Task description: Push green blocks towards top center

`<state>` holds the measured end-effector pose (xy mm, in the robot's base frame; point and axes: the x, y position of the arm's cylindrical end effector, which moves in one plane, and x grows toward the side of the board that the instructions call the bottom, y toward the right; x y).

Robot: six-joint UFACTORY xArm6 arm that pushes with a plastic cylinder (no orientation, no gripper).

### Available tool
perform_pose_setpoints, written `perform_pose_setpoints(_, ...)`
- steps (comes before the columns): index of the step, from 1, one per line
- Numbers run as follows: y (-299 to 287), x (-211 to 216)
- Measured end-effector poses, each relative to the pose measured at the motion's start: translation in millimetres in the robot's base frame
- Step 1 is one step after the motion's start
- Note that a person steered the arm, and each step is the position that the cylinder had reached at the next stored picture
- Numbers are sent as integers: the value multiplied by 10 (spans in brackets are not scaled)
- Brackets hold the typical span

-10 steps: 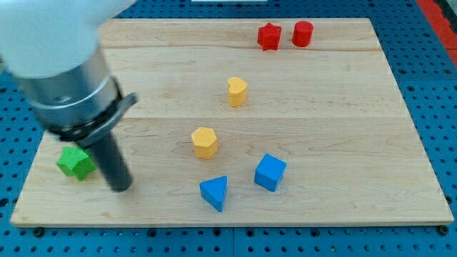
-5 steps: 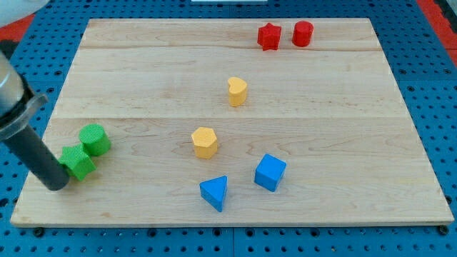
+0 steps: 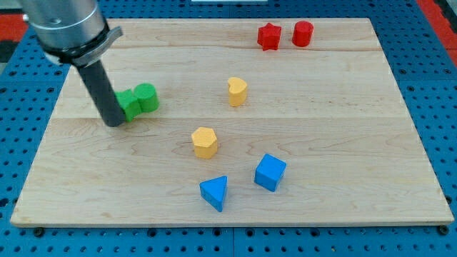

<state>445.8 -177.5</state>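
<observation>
Right now my tip [image 3: 114, 123] touches the green star block [image 3: 128, 105], which sits at its two o'clock; the green round block [image 3: 146, 98] presses against the star's far side, at three o'clock. Both lie on the wooden board's [image 3: 321, 143] left half. The rod has no pincer, so nothing is grasped.

Bright, even overhead light floods the pale wooden table [image 3: 321, 143], leaving only short, soft shadows tucked under each block, as beneath the blue cube [image 3: 270, 172] and the yellow hexagonal block [image 3: 204, 142]. No harsh glare breaks the wood grain. The blocks and board edges read crisp and in focus, colours saturated. The arm's metal housing [image 3: 63, 25] at the view's top left looks slightly soft and catches a dull sheen, while the dark rod [image 3: 102, 91] below it stays matte.
</observation>
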Motion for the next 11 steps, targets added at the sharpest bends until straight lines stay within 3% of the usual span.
perform_pose_setpoints(6, 1014, -1234)
perform_pose_setpoints(8, 1035, -1696)
perform_pose_setpoints(9, 979, -1636)
perform_pose_setpoints(11, 349, -1873)
